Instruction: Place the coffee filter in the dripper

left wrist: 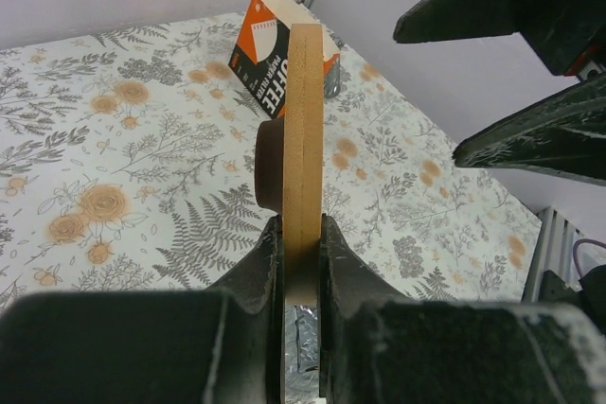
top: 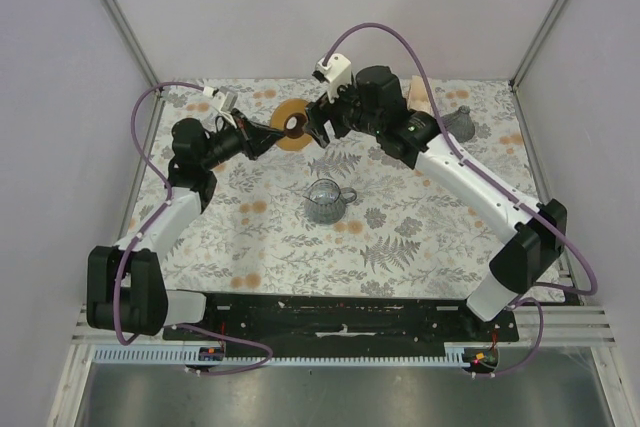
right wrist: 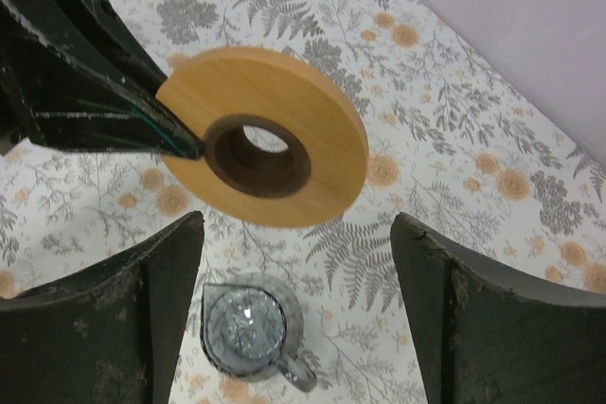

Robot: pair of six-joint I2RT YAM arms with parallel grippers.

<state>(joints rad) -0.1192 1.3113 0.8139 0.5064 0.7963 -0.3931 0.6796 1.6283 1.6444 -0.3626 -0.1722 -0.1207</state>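
Worryingly, the left fingers (left wrist: 256, 272) pinch only the rim of the wooden collar (right wrist: 317, 111) in mid-air, the right fingers (right wrist: 473, 290) wide open beside it, so it could slip and strike the dripper (top: 325, 199) standing on the counter (top: 420, 237).

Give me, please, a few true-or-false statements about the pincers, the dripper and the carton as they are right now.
1. The left pincer is shut on the wooden ring. True.
2. The right pincer clamps the ring too. False: its jaws stand wide open.
3. The dripper stands on the table without the ring. True.
4. A white filter sits in the dripper. False: none shows inside it.
5. The orange carton lies by the left arm's base. False: it stands at the far side, behind the right arm.
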